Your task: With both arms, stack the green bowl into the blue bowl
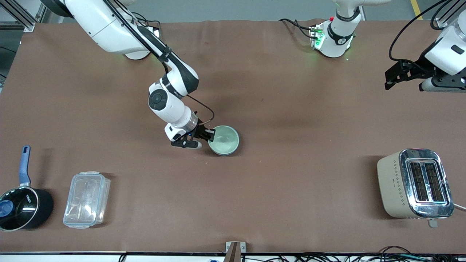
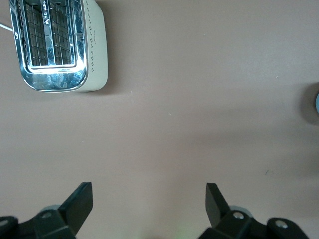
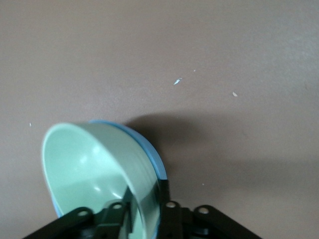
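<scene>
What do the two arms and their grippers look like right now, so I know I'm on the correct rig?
Both are glossy white jointed arms with black joint rings and black cables clipped along them. The right gripper and left gripper are black two-finger units. The arms' bases glow green, and one shows a red button.

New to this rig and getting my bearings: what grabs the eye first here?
Mid-table, the right end effector pinches the rim of the green bowl, nested in the blue bowl. The left end effector waits open above bare table near the toaster.
</scene>
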Robot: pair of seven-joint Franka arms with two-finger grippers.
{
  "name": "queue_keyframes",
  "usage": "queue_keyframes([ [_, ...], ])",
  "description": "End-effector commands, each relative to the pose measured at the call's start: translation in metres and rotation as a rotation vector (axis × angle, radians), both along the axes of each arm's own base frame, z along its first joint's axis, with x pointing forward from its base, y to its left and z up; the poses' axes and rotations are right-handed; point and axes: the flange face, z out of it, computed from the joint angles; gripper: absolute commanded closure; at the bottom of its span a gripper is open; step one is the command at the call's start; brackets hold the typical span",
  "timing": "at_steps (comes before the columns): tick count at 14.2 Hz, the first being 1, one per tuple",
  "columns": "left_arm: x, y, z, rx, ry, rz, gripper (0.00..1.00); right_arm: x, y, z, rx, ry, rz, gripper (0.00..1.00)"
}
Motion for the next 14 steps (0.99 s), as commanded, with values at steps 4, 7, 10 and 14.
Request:
queue_keyframes([
  [4, -0.008, 0.001, 0.007, -0.006, -0.002, 0.004, 0.00, 0.006, -0.003, 0.070, -0.057, 0.043, -0.067, 0.00],
  [7, -0.008, 0.000, 0.007, -0.005, -0.002, 0.005, 0.00, 0.021, -0.047, 0.151, -0.143, 0.056, -0.089, 0.00],
  [10, -0.009, -0.002, 0.008, -0.006, -0.004, 0.004, 0.00, 0.039, -0.124, 0.216, -0.273, 0.019, -0.082, 0.00],
  [14, -0.008, -0.003, 0.008, -0.014, -0.004, 0.004, 0.00, 0.050, -0.236, 0.275, -0.339, -0.062, 0.026, 0.00],
])
